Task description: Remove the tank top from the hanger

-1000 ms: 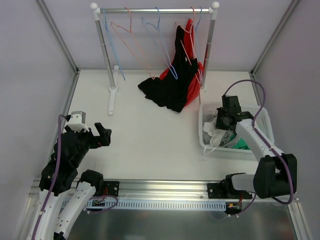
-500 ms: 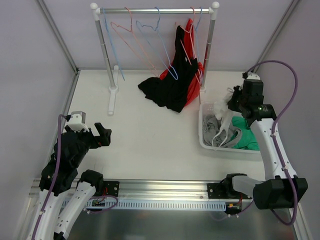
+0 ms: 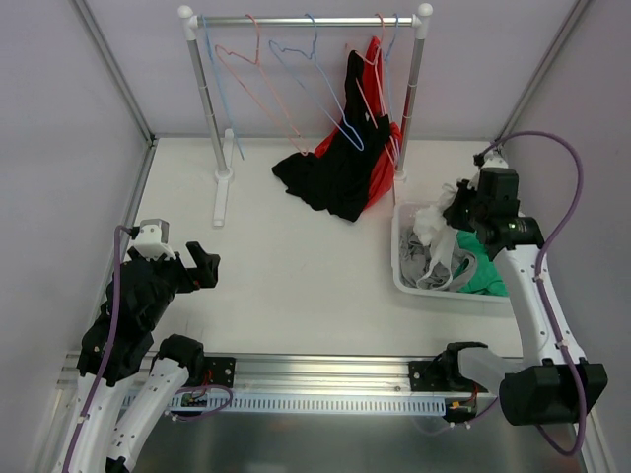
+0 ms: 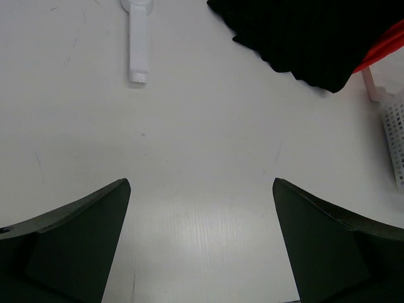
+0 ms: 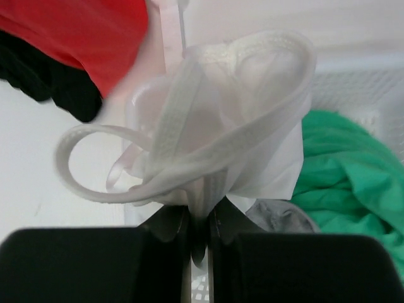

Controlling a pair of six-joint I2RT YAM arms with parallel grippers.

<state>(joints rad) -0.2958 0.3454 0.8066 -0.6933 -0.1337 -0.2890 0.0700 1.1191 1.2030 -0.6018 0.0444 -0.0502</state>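
My right gripper (image 3: 456,209) (image 5: 201,218) is shut on a white strappy tank top (image 3: 435,233) (image 5: 240,120), which hangs bunched from the jaws above the basket's (image 3: 399,268) back left part. A black garment (image 3: 335,169) (image 4: 309,38) and a red one (image 3: 381,173) (image 5: 82,28) hang from hangers at the right end of the rack (image 3: 306,20), their hems resting on the table. My left gripper (image 3: 202,266) (image 4: 201,183) stands open over bare table at the near left, holding nothing.
Bare blue (image 3: 325,94) and pink (image 3: 258,89) hangers hang on the rail. The rack's white foot (image 4: 137,38) lies ahead of the left gripper. The basket holds a green garment (image 3: 483,278) (image 5: 347,164) and grey cloth. Walls close the sides.
The right gripper rose out of the basket with the white tank top and moved toward the back, then settled slightly lower. The blue hanger swings. The left arm stayed still.
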